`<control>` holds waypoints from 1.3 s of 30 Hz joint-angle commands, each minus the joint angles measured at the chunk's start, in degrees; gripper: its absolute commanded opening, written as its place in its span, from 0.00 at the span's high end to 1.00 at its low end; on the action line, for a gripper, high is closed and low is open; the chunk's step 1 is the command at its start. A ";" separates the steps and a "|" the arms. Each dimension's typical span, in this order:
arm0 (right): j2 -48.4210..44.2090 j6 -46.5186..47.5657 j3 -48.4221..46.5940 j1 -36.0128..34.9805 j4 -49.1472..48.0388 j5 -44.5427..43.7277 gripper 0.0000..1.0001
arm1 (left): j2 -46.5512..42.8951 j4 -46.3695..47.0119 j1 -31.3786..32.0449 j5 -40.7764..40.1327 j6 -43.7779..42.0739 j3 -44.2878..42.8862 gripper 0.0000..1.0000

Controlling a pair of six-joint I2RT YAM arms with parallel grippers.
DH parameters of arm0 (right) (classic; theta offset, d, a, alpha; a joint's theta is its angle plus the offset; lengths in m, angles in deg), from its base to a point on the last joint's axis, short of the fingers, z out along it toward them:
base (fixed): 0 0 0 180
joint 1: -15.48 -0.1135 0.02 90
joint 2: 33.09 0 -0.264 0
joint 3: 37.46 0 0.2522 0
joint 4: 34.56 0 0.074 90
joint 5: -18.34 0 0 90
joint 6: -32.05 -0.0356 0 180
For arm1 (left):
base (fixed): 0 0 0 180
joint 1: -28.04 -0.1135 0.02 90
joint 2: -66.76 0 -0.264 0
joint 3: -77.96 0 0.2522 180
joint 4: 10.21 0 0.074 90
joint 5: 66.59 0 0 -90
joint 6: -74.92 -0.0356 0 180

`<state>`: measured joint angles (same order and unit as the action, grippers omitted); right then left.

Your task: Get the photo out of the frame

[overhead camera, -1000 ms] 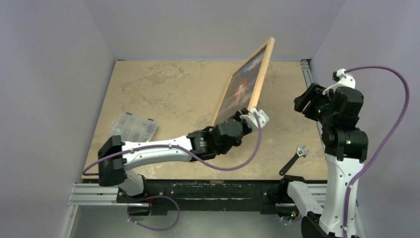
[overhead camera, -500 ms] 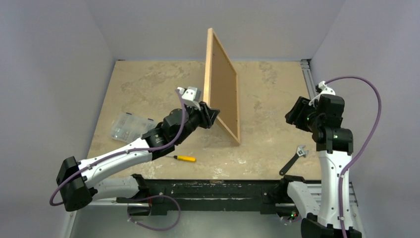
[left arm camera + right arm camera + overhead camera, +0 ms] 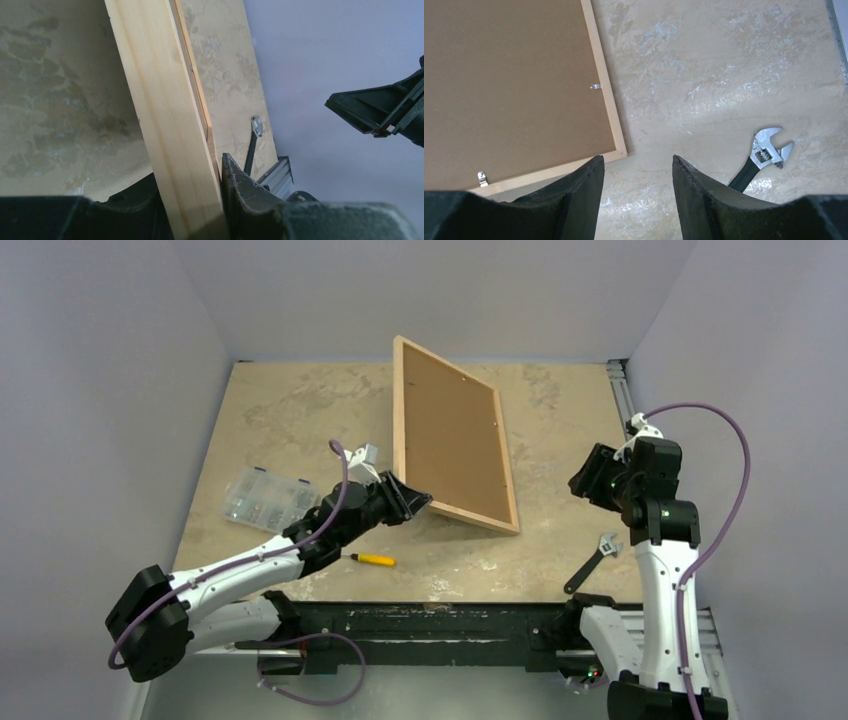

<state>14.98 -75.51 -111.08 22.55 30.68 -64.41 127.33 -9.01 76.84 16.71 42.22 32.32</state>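
The light-wood frame (image 3: 401, 420) is tilted, its brown backing board (image 3: 450, 440) facing up and its near right corner near the table. The photo is hidden on the underside. My left gripper (image 3: 415, 498) is shut on the frame's near left corner; in the left wrist view the wood edge (image 3: 165, 115) sits between the jaws. My right gripper (image 3: 590, 475) is open and empty, right of the frame. In the right wrist view the backing board (image 3: 509, 85), the frame rim (image 3: 605, 100) and two metal clips (image 3: 482, 176) show left of the open gripper (image 3: 638, 162).
A black-handled adjustable wrench (image 3: 592, 562) lies at the near right, also in the right wrist view (image 3: 760, 157). A yellow screwdriver (image 3: 372, 559) lies near the front edge. A clear plastic parts box (image 3: 270, 498) sits at the left. Rails run along the right and near table edges.
My left gripper has turned the frame over, from photo side showing to backing side up, and lowered it toward the table. My right arm has moved lower and nearer the frame.
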 commanded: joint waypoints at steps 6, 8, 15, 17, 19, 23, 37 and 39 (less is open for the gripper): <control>-1.09 -0.68 0.53 -0.12 -2.24 0.84 0.49 | 10.97 13.00 -1.91 18.98 10.04 -0.47 1.00; -1.18 -0.55 0.44 -0.04 -1.76 0.54 0.49 | 13.98 14.93 -2.65 20.68 11.45 -0.71 1.00; -1.80 0.10 0.87 -0.09 -0.77 -0.26 0.49 | 28.44 15.71 -4.47 30.38 11.61 -8.97 1.00; -1.90 0.10 0.88 -0.04 -0.60 -0.11 0.49 | 32.52 15.83 -4.74 32.12 11.45 -12.15 1.00; -2.00 0.05 0.80 -0.09 -0.48 0.28 0.49 | 35.87 15.13 -4.91 33.81 10.37 -15.67 1.00; -2.38 0.31 -0.02 -0.12 0.85 -0.82 0.49 | 38.60 3.00 -5.03 27.45 2.23 -21.92 1.00; -3.32 1.39 0.08 -0.05 1.27 0.09 0.48 | 47.79 -19.09 -6.21 19.36 -0.23 -36.22 0.92; -3.47 1.36 0.24 -0.05 1.17 0.21 0.48 | 47.33 -20.01 -6.83 17.91 -1.47 -35.99 0.82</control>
<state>11.90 -74.99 -110.12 22.55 32.43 -64.63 172.99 -14.95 71.48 46.04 49.72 -3.70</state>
